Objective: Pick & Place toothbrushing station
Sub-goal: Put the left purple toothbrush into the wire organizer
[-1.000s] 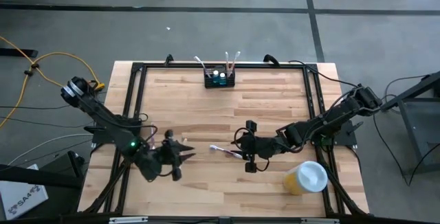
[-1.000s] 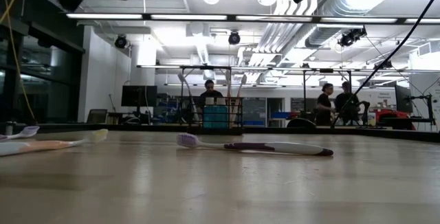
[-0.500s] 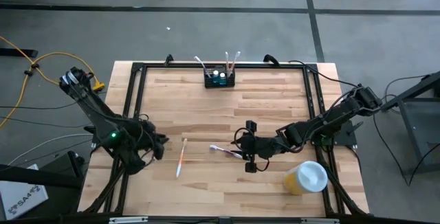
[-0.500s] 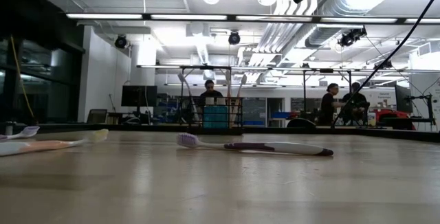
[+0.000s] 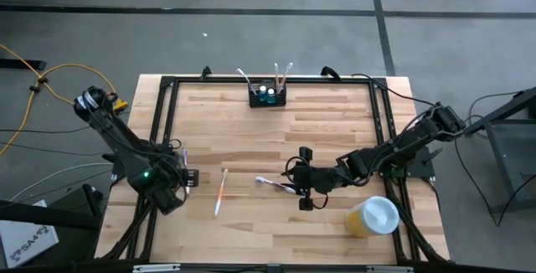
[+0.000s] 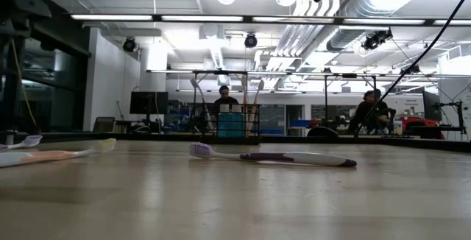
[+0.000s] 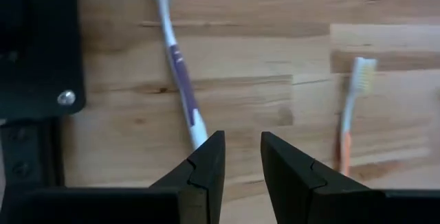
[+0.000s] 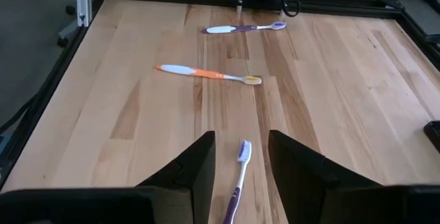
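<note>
My right gripper [image 5: 295, 188] is the nearer, its fingers apart and empty, a purple toothbrush [image 8: 237, 176] lying lengthwise ahead between them. The toothbrushing station [image 5: 267, 96] sits well beyond, at the table's far edge. My left gripper [image 7: 239, 157], fingers slightly apart, hangs just short of another purple toothbrush [image 7: 178, 69].

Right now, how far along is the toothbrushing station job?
Done: the black caddy at the table's far edge holds a few upright brushes.
In hand: nothing. The right end effector is open over a purple toothbrush; the left end effector is open by a second purple toothbrush.
Left: those two and the orange toothbrush lie loose.
</note>
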Motion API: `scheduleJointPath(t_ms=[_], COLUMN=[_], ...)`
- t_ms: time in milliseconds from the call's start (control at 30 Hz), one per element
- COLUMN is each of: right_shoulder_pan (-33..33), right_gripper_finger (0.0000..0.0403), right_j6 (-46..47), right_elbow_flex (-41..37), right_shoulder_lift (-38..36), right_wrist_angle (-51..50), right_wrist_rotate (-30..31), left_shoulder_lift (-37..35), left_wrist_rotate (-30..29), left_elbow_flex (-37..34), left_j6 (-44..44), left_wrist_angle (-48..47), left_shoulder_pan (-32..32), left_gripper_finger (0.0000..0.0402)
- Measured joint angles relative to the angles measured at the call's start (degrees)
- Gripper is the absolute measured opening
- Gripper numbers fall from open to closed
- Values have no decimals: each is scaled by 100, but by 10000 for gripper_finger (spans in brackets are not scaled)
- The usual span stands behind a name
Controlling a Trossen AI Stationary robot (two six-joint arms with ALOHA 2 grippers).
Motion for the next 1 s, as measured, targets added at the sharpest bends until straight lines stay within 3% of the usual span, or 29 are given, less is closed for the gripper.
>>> scheduleJointPath(t_ms=[100, 300, 500, 1000], right_shoulder_pan=[0, 0, -4, -4], right_gripper_finger=[128, 128, 128, 128], right_j6=[-2, -189, -454, -604], right_elbow_flex=[0, 0, 0, -2], right_shoulder_lift=[0, 0, 0, 0], right_wrist_angle=[-7, -33, -39, -48], right_wrist_rotate=[0, -24, -353, -750], left_shoulder_lift=[26, 26, 26, 26], left_wrist_rotate=[180, 187, 183, 115], left_elbow_flex=[0, 0, 0, 2], left_j6=[19, 856, 923, 1646], left_wrist_angle=[-43, 255, 573, 331], left_shoulder_pan=[174, 465, 638, 849], left_gripper_finger=[90, 90, 90, 90])
